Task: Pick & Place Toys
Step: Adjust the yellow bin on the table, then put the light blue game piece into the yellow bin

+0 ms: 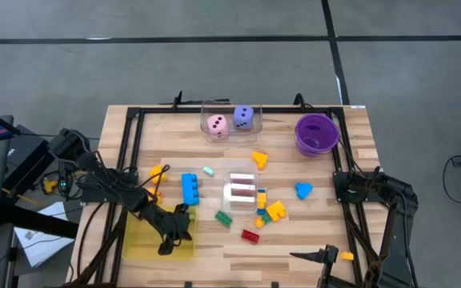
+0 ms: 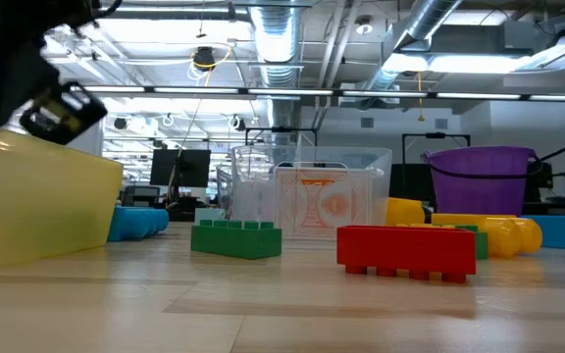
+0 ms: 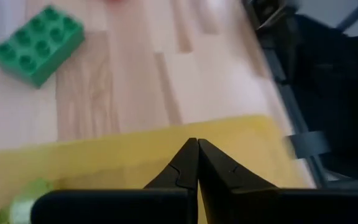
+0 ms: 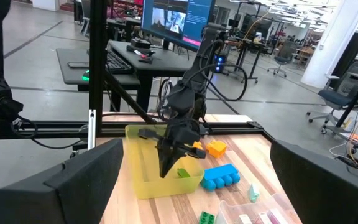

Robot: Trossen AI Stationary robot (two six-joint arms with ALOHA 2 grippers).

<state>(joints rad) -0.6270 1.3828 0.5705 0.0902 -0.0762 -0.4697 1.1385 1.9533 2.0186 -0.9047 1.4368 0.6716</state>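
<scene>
- Surface (image 1: 310,232), near edge: left pincer (image 1: 166,248) hangs over the yellow tray (image 1: 138,240) at the near-left corner, fingers pressed together, nothing between them in the left wrist view. A small green piece (image 3: 23,202) lies in the tray just beside the fingertips; can't tell what kind.
- Right pincer: clearly seen in the high view; that arm is parked at the right edge, and its fingers (image 4: 67,186) stand wide apart with nothing held.
- Toys, near band: red brick (image 1: 250,235) nearest the near edge, green brick (image 1: 224,217) just beyond it. Both lie right of the tray, well apart from the left pincer.
- Key relation: green brick is the closest loose toy outside the tray to the left pincer, off to its right and slightly farther in; its long axis runs diagonally to the surface edges. Left arm is nearer it than the right arm, so my read is that the left arm takes it, after spreading its fingers first.
- Middle: blue brick (image 1: 190,189), long axis near-to-far; yellow-orange cluster (image 1: 269,212) beside a clear box (image 1: 241,190); blue shape (image 1: 303,190) towards the right edge.
- Far edge: pink die (image 1: 217,124) and purple die (image 1: 244,118) in a clear box; purple bowl (image 1: 317,134) at the far-right corner.
</scene>
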